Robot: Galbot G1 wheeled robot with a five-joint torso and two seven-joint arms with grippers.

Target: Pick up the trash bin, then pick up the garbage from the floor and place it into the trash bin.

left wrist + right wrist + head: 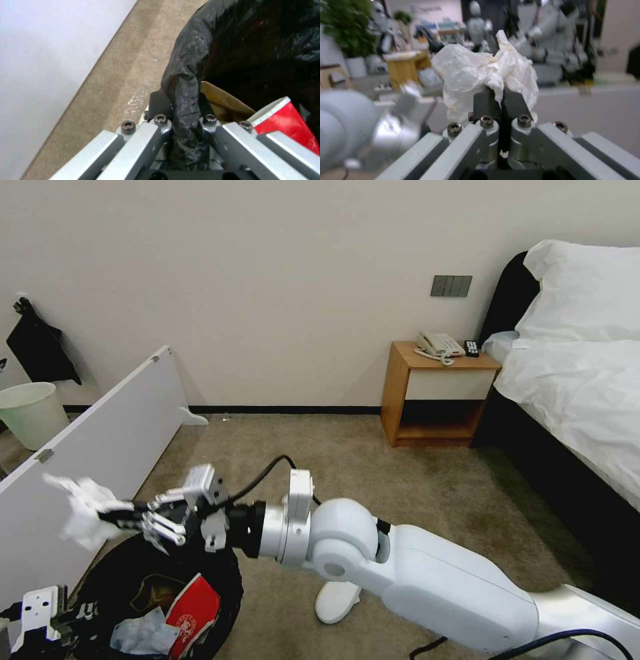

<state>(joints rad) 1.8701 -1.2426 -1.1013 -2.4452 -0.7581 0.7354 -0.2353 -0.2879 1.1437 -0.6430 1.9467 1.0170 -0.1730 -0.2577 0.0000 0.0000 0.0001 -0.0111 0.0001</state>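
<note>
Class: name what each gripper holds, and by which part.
Right gripper: crumpled white tissue, pinched at its lower edge. Left gripper: trash bin, by its bag-covered rim.

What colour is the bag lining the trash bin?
Black; the bag shows best in the left wrist view, pinched in the left gripper.

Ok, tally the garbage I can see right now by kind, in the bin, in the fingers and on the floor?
Crumpled white tissue, held by the right gripper: 1
Flattened red paper cup, in the trash bin: 1
Brown cardboard, in the bin: 1
Pale crumpled wad, in the bin: 1
White slipper, on the floor: 1
Total: 5
</note>
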